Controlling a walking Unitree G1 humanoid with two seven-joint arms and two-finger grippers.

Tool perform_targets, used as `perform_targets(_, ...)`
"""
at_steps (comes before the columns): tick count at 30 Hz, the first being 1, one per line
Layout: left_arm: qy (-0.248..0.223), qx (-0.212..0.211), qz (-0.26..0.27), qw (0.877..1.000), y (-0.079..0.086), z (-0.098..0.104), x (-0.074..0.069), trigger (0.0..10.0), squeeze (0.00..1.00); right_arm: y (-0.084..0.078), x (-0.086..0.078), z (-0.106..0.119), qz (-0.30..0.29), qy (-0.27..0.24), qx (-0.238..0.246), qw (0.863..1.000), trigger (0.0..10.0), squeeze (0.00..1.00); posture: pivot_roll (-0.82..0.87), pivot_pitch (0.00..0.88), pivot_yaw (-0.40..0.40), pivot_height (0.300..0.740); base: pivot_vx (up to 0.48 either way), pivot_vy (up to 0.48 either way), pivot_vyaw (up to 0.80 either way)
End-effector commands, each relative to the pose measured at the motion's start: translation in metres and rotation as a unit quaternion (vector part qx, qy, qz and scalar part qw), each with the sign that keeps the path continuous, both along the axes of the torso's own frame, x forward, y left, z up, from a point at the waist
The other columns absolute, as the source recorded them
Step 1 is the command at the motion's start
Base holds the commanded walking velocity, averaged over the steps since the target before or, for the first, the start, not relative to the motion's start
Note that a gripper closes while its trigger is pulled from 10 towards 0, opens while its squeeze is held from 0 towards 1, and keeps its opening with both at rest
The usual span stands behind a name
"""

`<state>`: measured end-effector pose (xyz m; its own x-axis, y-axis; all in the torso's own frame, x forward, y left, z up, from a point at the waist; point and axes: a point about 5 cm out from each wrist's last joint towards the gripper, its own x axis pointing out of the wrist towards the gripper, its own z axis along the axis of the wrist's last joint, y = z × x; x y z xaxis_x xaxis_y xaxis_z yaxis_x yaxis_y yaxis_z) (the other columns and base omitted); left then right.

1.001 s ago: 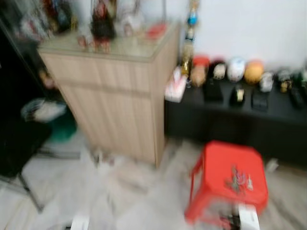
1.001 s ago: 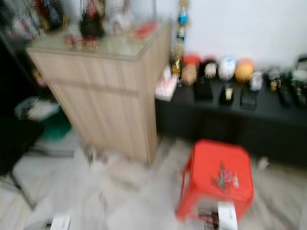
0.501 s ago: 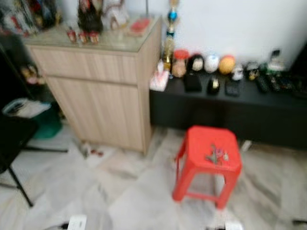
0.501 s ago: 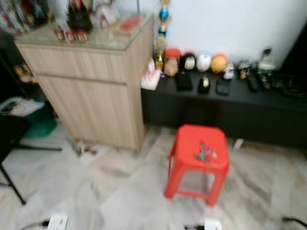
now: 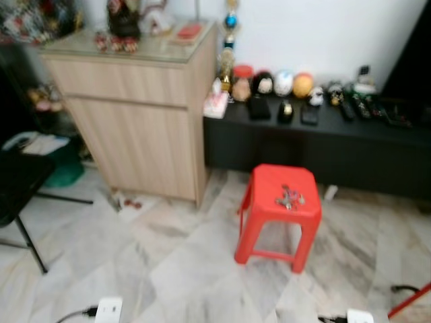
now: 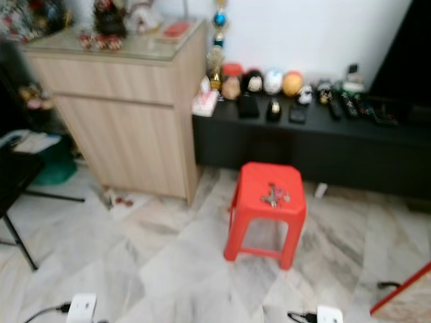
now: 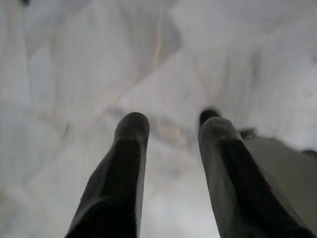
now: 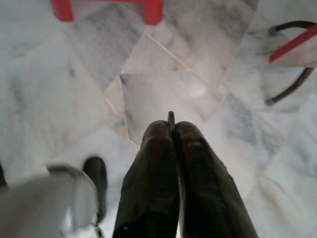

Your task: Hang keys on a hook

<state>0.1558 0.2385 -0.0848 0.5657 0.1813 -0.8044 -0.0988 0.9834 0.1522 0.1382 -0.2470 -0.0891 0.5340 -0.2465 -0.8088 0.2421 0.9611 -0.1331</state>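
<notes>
A bunch of keys [image 5: 289, 197] lies on top of a red plastic stool [image 5: 277, 222] that stands on the marble floor in front of a low black bench. Both arms hang low over the floor, well short of the stool. In the left wrist view my left gripper [image 7: 172, 124] is open, with bare floor between its fingers. My right gripper [image 8: 171, 126] is shut above the tiles, and a thin dark sliver pokes out between its tips; I cannot tell what that is. The stool's red legs [image 8: 153, 10] lie ahead of the right gripper.
A tall wooden cabinet [image 5: 135, 114] stands at the left beside the black bench [image 5: 316, 145], which carries several figurines. A black chair [image 5: 20, 192] is at far left. White parts of my grippers show above the floor. A red-edged board [image 6: 404, 299] and its dark curved legs are at right.
The whole view has shifted as the camera moved back and turned: the stool with the keys now looks smaller and nearer the middle, and the picture is sharper.
</notes>
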Motion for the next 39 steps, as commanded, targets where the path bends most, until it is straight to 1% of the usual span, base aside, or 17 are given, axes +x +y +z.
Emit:
perform_targets(1,0.008,-0.003,0.002,1.000,-0.002,-0.002,-0.004,10.0,0.00,0.002,-0.007,-0.003,-0.010,0.006,0.000,1.000,10.0,0.00,-0.08,0.000,-0.013,0.740,-0.285,0.000,0.00)
perform_targets(2,0.008,-0.003,0.002,1.000,-0.002,-0.003,-0.005,10.0,0.00,0.003,-0.007,-0.003,-0.011,0.006,0.001,1.000,10.0,0.00,-0.08,0.000,-0.014,0.740,-0.285,0.000,0.00)
perform_targets(4,0.012,-0.004,0.001,1.000,-0.004,-0.004,-0.007,10.0,0.00,0.015,0.005,-0.002,-0.006,-0.001,0.006,1.000,10.0,0.00,-0.08,0.000,-0.019,0.740,0.000,0.000,0.00)
perform_targets(5,0.012,-0.004,0.001,1.000,-0.004,-0.004,-0.007,10.0,0.00,0.015,0.005,-0.002,-0.006,-0.001,0.006,1.000,10.0,0.00,-0.08,0.000,-0.019,0.740,0.000,0.000,0.00)
perform_targets(7,0.018,-0.007,-0.001,1.000,-0.005,-0.005,-0.009,10.0,0.00,0.019,0.011,-0.001,-0.007,-0.007,0.009,1.000,10.0,0.00,-0.08,0.000,-0.022,0.740,0.000,0.000,0.00)
perform_targets(13,0.019,-0.013,0.003,1.000,-0.007,-0.006,-0.011,10.0,0.00,0.020,0.015,0.000,-0.015,-0.011,0.008,1.000,10.0,0.00,-0.08,0.000,-0.025,0.740,0.000,0.000,0.00)
perform_targets(18,0.017,-0.017,0.005,1.000,-0.005,-0.006,-0.011,10.0,0.00,0.031,0.022,0.000,-0.018,-0.012,0.012,1.000,10.0,0.00,-0.08,0.000,-0.024,0.740,0.000,0.000,0.00)
perform_targets(20,0.018,-0.016,0.004,1.000,-0.005,-0.006,-0.011,10.0,0.00,0.028,0.019,0.000,-0.020,-0.010,0.011,1.000,10.0,0.00,-0.08,0.000,-0.023,0.740,0.000,0.000,0.00)
perform_targets(23,0.016,-0.016,0.004,1.000,-0.004,-0.005,-0.010,10.0,0.00,0.019,0.012,-0.001,-0.025,-0.007,0.011,1.000,10.0,0.00,-0.08,0.000,-0.021,0.740,0.000,0.000,-0.64)
perform_targets(39,0.019,-0.015,-0.007,1.000,-0.004,-0.005,-0.011,10.0,0.00,0.018,0.009,-0.002,-0.029,-0.004,0.006,1.000,10.0,0.00,-0.09,0.000,-0.008,0.740,0.000,0.000,-0.80)
